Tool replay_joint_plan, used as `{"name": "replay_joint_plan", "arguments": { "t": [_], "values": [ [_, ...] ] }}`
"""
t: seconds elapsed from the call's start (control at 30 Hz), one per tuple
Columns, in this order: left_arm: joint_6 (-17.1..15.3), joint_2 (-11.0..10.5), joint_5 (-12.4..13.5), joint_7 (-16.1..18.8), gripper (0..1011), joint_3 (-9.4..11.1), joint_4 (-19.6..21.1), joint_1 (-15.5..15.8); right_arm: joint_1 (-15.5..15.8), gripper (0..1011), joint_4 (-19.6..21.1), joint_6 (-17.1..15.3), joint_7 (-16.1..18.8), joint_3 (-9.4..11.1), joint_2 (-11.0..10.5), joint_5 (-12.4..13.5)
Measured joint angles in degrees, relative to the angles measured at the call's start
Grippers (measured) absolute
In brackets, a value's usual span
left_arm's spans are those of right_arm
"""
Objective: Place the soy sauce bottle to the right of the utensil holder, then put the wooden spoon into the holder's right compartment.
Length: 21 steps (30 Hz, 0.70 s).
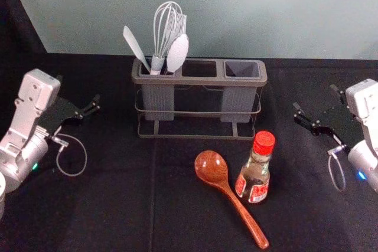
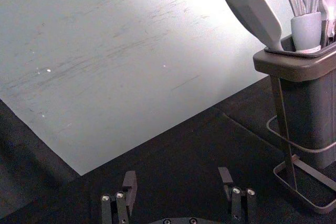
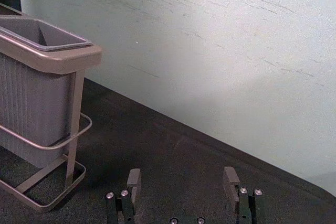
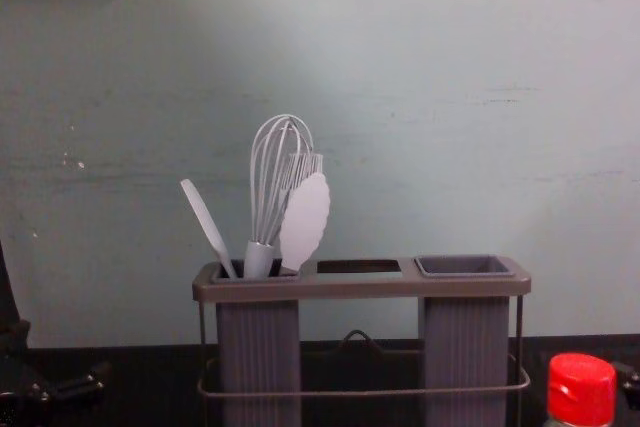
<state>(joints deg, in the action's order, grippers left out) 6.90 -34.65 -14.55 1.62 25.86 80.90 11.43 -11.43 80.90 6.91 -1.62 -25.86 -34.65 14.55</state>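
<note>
Judging by the layout, neither step is done. From the right gripper (image 3: 182, 174), fingers apart, the upright soy sauce bottle (image 1: 254, 175) stands leftward and nearer the robot, the wooden spoon (image 1: 211, 167) just past it. The utensil holder (image 1: 201, 81) lies between that gripper and the left gripper (image 2: 177, 176), also spread; its right compartment (image 1: 242, 78) awaits the spoon. The bottle's red-and-white label (image 1: 258, 192) perhaps carries writing, unreadable here.

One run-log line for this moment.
left gripper: open, empty; right gripper: open, empty; soy sauce bottle: upright, in front of holder; wooden spoon: lying beside bottle; right compartment: empty
</note>
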Motion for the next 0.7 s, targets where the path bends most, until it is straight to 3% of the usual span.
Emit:
{"name": "replay_joint_plan", "arguments": {
  "t": [0.7],
  "values": [
    [0.0, 0.0, 0.0, 0.0, 1011, 0.0, 0.0, 0.0, 0.0, 1004, 0.0, 0.0, 0.0, 0.0, 0.0, 0.0]
  ]
}}
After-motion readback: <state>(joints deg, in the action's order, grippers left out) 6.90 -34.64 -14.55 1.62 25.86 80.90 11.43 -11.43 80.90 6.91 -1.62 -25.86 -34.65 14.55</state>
